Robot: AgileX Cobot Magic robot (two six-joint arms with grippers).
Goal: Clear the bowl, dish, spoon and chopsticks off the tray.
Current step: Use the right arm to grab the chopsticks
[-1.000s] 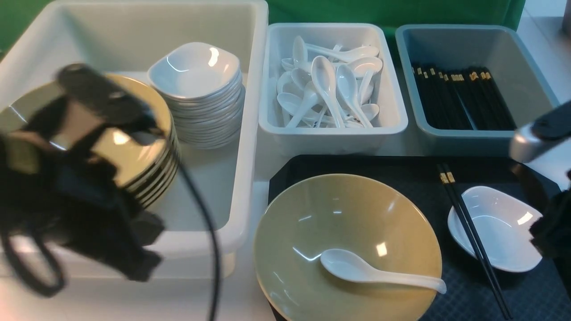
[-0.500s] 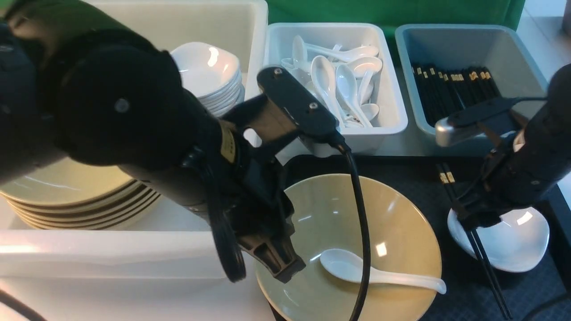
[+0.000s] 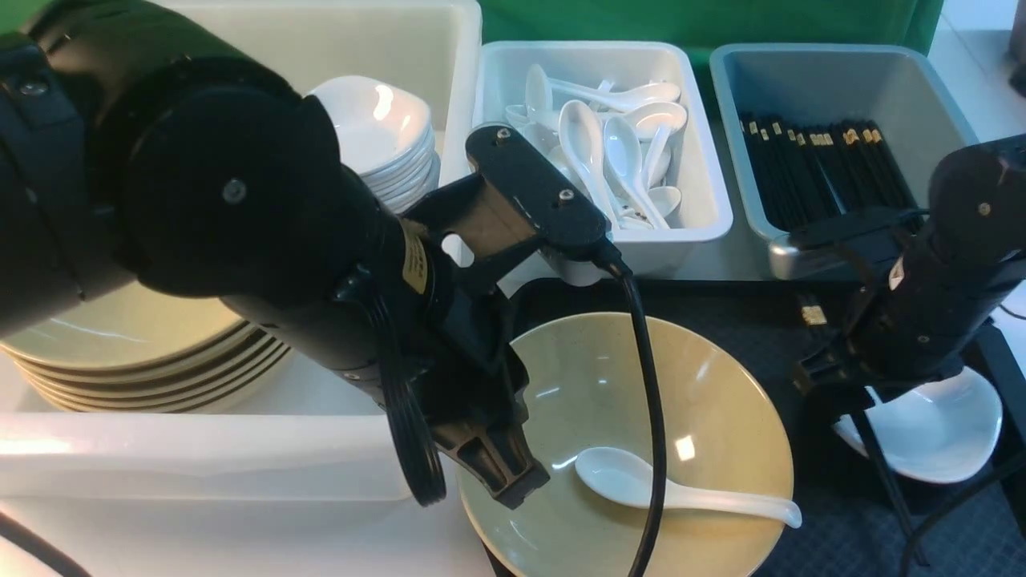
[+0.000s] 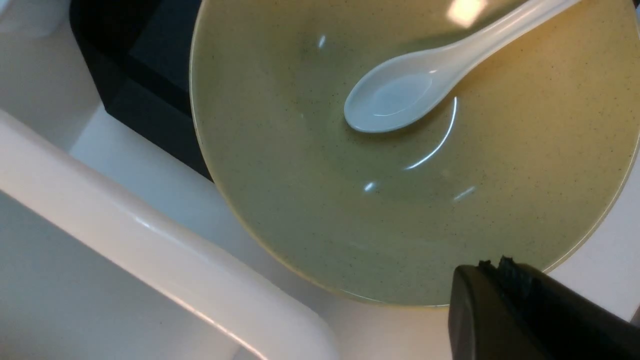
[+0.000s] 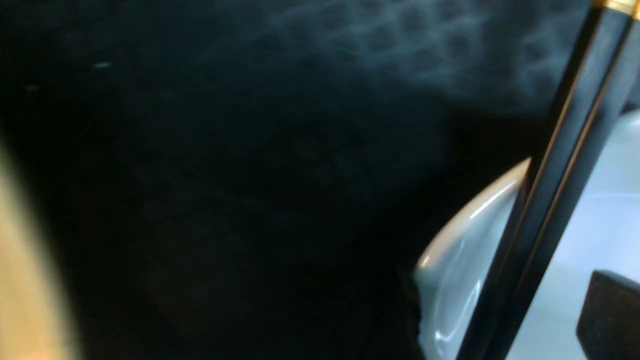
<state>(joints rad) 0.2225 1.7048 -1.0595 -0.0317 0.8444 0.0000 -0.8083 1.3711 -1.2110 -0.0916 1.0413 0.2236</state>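
Note:
The olive-yellow bowl (image 3: 609, 385) sits on the left of the black tray (image 3: 721, 308), with the white spoon (image 3: 641, 479) lying inside it. My left gripper (image 3: 501, 479) is shut and empty, hovering at the bowl's near left rim; its shut fingertips (image 4: 492, 267) show over the bowl (image 4: 300, 175) and short of the spoon (image 4: 395, 95). The black chopsticks (image 5: 545, 210) lie across the edge of the white dish (image 5: 595, 225). My right gripper (image 5: 505, 312) is open and low over them, one finger on each side. The chopsticks' gold ends (image 3: 811, 311) and black shafts show beside the dish (image 3: 938, 433).
A big white bin (image 3: 240, 449) on the left holds a stack of bowls (image 3: 120, 353) and a stack of dishes (image 3: 377, 128). Behind the tray stand a white bin of spoons (image 3: 601, 152) and a grey-blue bin of chopsticks (image 3: 826, 176). A black cable (image 3: 653, 417) hangs over the bowl.
The left arm swung in from the left over the bowl and then held. The right arm came down over the chopsticks and dish and opened; the dish seems to have slid slightly right.

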